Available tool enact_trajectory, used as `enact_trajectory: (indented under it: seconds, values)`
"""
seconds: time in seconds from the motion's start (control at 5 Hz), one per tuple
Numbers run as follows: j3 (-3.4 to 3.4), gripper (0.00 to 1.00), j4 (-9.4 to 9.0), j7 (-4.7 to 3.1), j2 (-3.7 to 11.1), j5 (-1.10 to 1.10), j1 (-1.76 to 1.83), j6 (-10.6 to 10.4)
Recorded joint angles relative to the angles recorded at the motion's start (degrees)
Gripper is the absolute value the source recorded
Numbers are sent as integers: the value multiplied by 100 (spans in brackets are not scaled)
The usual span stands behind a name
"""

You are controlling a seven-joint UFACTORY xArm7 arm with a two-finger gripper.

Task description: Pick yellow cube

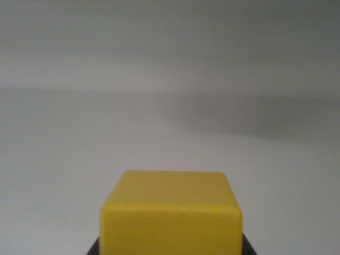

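1. A yellow cube (pixel 171 215) is seen at the bottom centre of the wrist view, on a pale grey tabletop (pixel 170 133).
2. Dark parts are glimpsed at its lower corners; the hand's opening cannot be told.

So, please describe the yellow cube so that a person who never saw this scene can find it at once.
Start from the plain pale grey surface that fills the wrist view, crossed by a soft dark shadow. At the bottom centre, the yellow cube sits close to the camera, with dark parts just visible at its lower corners. It is the only coloured, sharp-edged thing in view, with no neighbours.
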Motion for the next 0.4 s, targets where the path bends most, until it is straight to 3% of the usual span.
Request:
enact_trajectory:
  seconds: [0.2, 0.4]
  values:
    - [0, 100, 0, 0, 0, 0, 0, 0]
    - [-2, 100, 173, 18, -95, -9, -2, 268]
